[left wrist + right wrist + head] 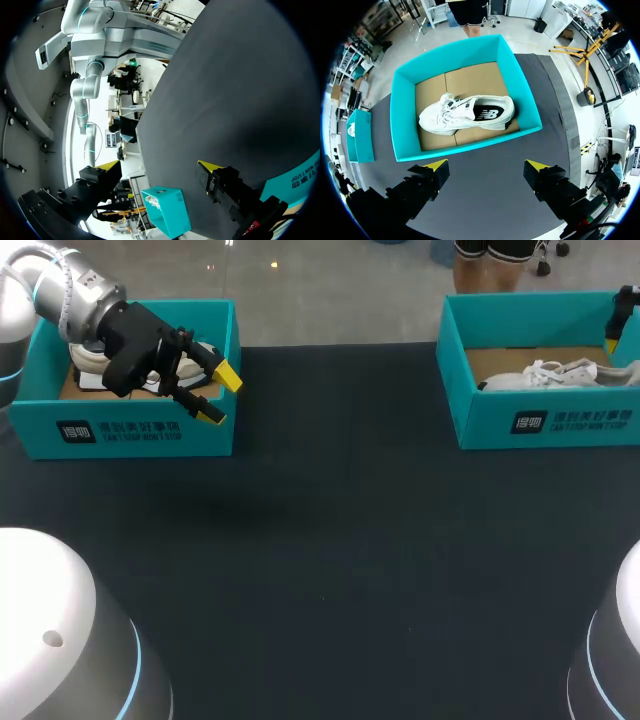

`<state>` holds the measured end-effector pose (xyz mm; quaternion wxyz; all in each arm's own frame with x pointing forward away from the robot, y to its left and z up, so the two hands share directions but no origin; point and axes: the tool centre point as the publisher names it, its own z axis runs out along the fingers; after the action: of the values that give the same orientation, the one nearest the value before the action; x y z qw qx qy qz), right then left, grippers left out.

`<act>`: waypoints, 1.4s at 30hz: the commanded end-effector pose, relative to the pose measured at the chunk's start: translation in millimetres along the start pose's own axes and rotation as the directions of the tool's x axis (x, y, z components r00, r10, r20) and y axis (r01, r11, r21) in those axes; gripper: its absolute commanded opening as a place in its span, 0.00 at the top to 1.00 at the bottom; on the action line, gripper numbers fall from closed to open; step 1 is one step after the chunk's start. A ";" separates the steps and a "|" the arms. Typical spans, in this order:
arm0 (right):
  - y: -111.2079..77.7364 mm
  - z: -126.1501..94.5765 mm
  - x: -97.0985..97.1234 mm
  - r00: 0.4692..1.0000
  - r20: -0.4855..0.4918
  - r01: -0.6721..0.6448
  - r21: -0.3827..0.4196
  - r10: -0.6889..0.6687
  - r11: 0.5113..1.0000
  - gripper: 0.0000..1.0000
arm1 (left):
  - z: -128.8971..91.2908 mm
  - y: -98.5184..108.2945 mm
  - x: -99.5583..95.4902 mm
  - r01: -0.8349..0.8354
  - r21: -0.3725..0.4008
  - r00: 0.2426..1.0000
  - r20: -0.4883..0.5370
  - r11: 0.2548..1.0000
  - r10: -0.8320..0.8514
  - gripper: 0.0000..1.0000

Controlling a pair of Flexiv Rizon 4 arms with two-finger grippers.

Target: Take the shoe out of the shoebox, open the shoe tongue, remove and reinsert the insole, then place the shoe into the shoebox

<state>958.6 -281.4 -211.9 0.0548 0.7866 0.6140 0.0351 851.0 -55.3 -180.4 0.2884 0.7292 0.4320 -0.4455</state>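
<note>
A white shoe [467, 115] stands upright on the cardboard floor of the right teal shoebox [470, 142]; the head view shows the shoe [560, 373] and that box [545, 420] at the back right. My right gripper [487, 165] hovers open above the box's near wall, nothing between its fingers. In the head view only a dark part of it [624, 312] shows at the right edge. My left gripper [218, 392] stands open over the front right corner of the left teal shoebox [130, 430]. A second pale shoe [92, 360] inside is mostly hidden by the arm.
Dark cloth covers the table [330, 540] between and in front of the two boxes. In the left wrist view the open left gripper [159, 167] looks across the cloth toward the far teal box [167, 210], with the near box's printed wall [297, 180] beside one finger.
</note>
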 end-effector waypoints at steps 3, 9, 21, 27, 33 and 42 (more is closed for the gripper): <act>-1.0 0.4 0.1 1.000 -0.001 -0.001 -0.003 0.001 1.000 0.00 | -12.6 8.3 3.1 0.015 -0.008 0.994 -0.113 1.000 -0.016 0.00; -1.0 0.4 0.1 1.000 -0.001 -0.001 -0.003 0.001 1.000 0.00 | -34.6 14.3 12.7 0.027 -0.016 0.972 -0.232 1.000 -0.030 0.00; -1.0 0.4 0.1 1.000 -0.001 -0.001 -0.003 0.001 1.000 0.00 | -108.0 25.0 51.0 0.083 -0.043 0.814 -0.573 0.996 -0.092 0.00; -1.0 0.4 0.1 1.000 -0.001 -0.001 -0.003 0.001 1.000 0.00 | -138.2 31.0 72.2 0.116 -0.095 0.648 -0.747 0.989 -0.148 0.00; -1.0 0.4 0.1 1.000 -0.001 -0.001 -0.003 0.001 1.000 0.00 | -151.5 30.0 89.5 0.123 -0.153 0.566 -0.801 0.981 -0.196 0.00; -1.0 0.4 0.1 1.000 -0.001 -0.001 -0.003 0.001 1.000 0.00 | -151.5 30.0 89.5 0.123 -0.153 0.566 -0.801 0.981 -0.196 0.00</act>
<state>957.6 -281.4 -212.3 0.0559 0.7865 0.6140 0.0361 962.9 86.9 -195.0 0.0521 0.7968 0.5963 -0.0820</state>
